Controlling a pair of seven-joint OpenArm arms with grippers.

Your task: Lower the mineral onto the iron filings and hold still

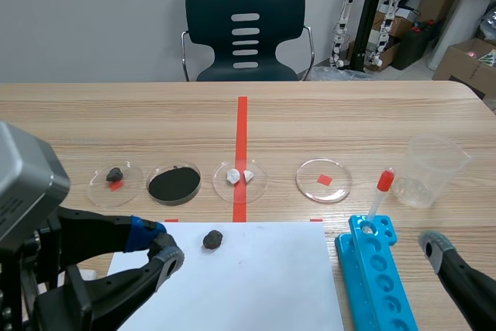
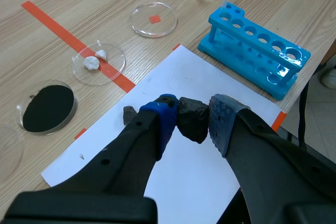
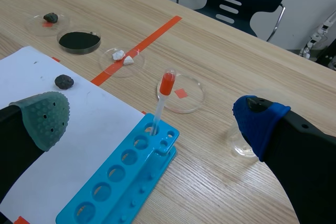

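Note:
In the left wrist view my left gripper [image 2: 191, 118] is shut on a dark, lumpy mineral [image 2: 191, 121], held above the white paper [image 2: 173, 171]. A second small dark rock [image 1: 212, 239] lies on the paper just beyond the fingers. The iron filings are a black powder in a round dish [image 1: 174, 184], past the paper's far left corner and away from the held mineral. In the scene view the left gripper [image 1: 159, 244] hangs low at the near left. My right gripper [image 3: 151, 120] stands open near the blue rack, holding nothing.
A dish with a dark stone [image 1: 115, 176], a dish with white pieces [image 1: 239, 178] and a dish over a red square [image 1: 323, 180] line up beside the filings. A clear beaker [image 1: 430, 170] and a blue tube rack [image 1: 376, 269] with a red-topped pipette [image 1: 380, 191] stand right.

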